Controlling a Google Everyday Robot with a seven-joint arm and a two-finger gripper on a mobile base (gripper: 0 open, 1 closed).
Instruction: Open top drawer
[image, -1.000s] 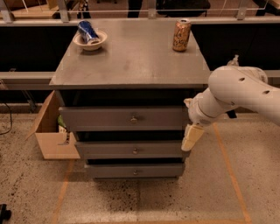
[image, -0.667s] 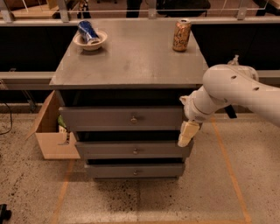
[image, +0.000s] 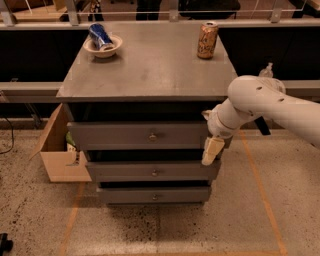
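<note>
The top drawer (image: 115, 136) is the widest of three grey drawers in a grey cabinet, with a small round metal knob (image: 153, 136) at its centre. Its front sits just under the cabinet top with a dark gap above it. My gripper (image: 212, 150) points downward on the white arm (image: 265, 102), in front of the right end of the top drawer's front. It is well to the right of the knob and holds nothing that I can see.
Two narrower drawers (image: 152, 172) sit below. On the cabinet top (image: 150, 65) are a bowl with a blue can (image: 102, 42) and a brown can (image: 207, 40). An open cardboard box (image: 57, 150) stands on the floor to the left.
My arm and gripper have shifted left, from beside the cabinet's right side to in front of the top drawer's right end. The drawers have not moved.
</note>
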